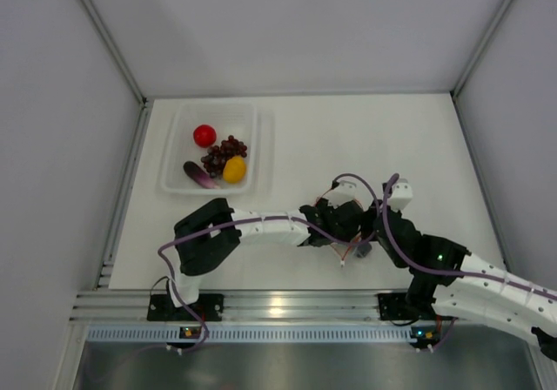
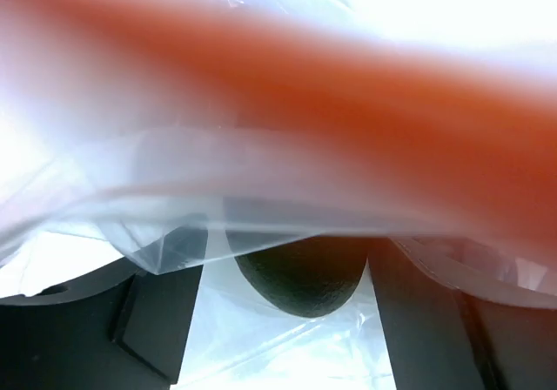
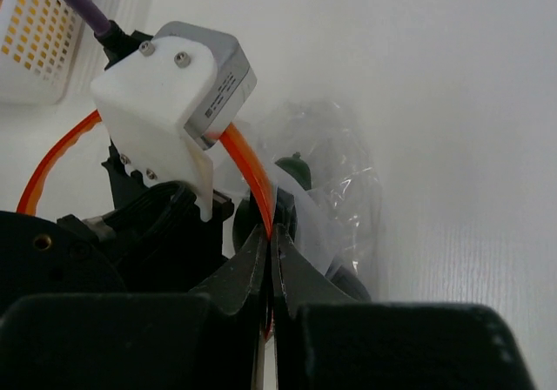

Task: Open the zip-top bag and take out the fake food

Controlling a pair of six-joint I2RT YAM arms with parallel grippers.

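Position of zip-top bag point(image 1: 355, 249): near edge of worktop, right of centre, caught between both grippers.

State of right gripper point(image 3: 271, 244): pinched tight on red-orange zipper strip point(image 3: 248, 171), strip arching up and away toward far-left corner.

State of left gripper point(image 2: 291, 329): fingers apart, at bag mouth on the side toward left edge; not clamped on anything visible.

Target, dark green oval point(image 2: 300, 277): inside bag, behind film, between the two fingers of left gripper, rounded end toward wrist camera. Long axis judged roughly in line with left gripper's approach; not certain from these views. Visible from right wrist too, just behind strip.

Left arm nearer and better aligned; right gripper occupied as anchor.

Tray point(image 1: 174, 165) near far-left corner: holds tomato point(image 1: 204, 135), grape bunch point(image 1: 224, 153), lemon point(image 1: 234, 170), eggplant point(image 1: 200, 175). Judged: one piece left in bag.

Next move, likely: left gripper, already past strip, closing across oval's short width. Risk: film trapped between finger and oval, slippery hold.
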